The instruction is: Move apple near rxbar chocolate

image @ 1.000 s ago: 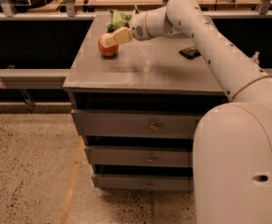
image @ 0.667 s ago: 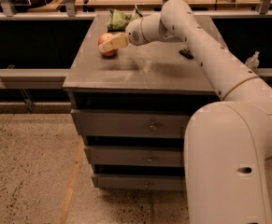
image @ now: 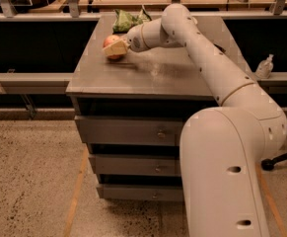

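The red-orange apple (image: 111, 42) sits on the grey cabinet top (image: 148, 75) at its far left. My gripper (image: 116, 48) reaches in from the right and is closing on the apple, with one cream finger across its front. The apple rests at table level. Only a small dark end of the rxbar chocolate shows; my arm covers the right part of the top where it lies.
A green wrinkly snack bag (image: 125, 19) lies at the back of the top, just behind the apple. My arm (image: 207, 58) spans the right half of the top. A clear pump bottle (image: 265, 67) stands on a ledge to the right. Drawers (image: 133, 132) face front.
The arm and robot body have swung further across the right side of the top and now cover most of the dark bar. The gripper has stayed at the apple but moved a little down and sideways.
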{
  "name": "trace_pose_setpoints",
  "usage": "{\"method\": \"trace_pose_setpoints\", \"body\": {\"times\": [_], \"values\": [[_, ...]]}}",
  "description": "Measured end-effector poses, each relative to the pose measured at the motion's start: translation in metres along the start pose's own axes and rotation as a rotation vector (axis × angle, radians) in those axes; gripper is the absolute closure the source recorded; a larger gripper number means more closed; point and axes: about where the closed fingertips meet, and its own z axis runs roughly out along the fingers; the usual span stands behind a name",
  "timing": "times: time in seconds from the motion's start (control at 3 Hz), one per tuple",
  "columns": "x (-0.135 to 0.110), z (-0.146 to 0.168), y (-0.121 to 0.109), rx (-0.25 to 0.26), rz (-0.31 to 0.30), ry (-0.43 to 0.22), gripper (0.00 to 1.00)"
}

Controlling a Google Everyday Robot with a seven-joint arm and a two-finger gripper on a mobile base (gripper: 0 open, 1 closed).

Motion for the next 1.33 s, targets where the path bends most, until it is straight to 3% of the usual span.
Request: {"method": "trace_pose_setpoints", "body": {"times": [0.33,0.67,1.0,1.33], "values": [[-0.009,-0.003,-0.008,0.021,-0.023,0.002,0.73],[-0.036,-0.044,-0.034,0.145,-0.038,-0.036,0.96],[-0.048,-0.094,-0.062,0.296,-0.005,-0.070,1.00],[-0.023,-0.122,-0.081,0.419,0.088,-0.079,1.00]]}}
